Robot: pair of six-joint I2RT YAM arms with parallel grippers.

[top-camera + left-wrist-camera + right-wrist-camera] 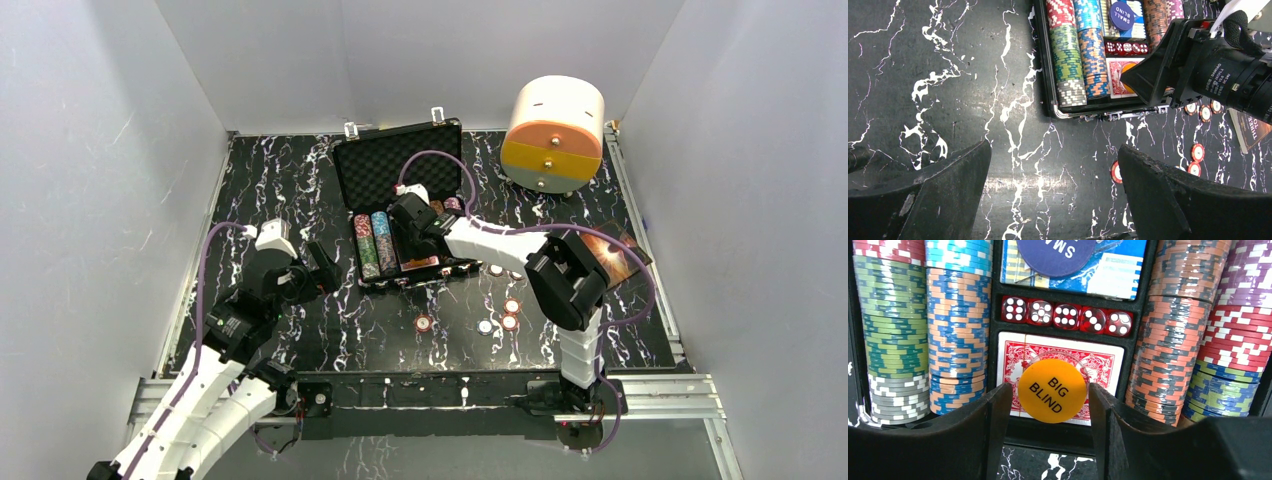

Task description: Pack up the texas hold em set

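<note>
The black case (400, 150) lies open in mid-table, its rows of striped chips (895, 315) filling both sides. In the middle slots are red dice (1066, 316) and a red-backed deck (1103, 360). A yellow "BIG BLIND" disc (1052, 390) rests over that deck. My right gripper (1050, 386) reaches into the case (415, 245), open, with a finger close on either side of the disc and slim gaps showing. My left gripper (1054, 147) hovers wide open and empty left of the case (325, 262). Several loose chips (510, 322) lie in front of the case.
A white-and-orange cylindrical drawer box (553, 135) stands at the back right. A brown book (622, 255) lies at the right, partly under the right arm. A blue "SMALL BLIND" disc (1126, 15) sits on a blue deck in the case. Grey walls enclose the table.
</note>
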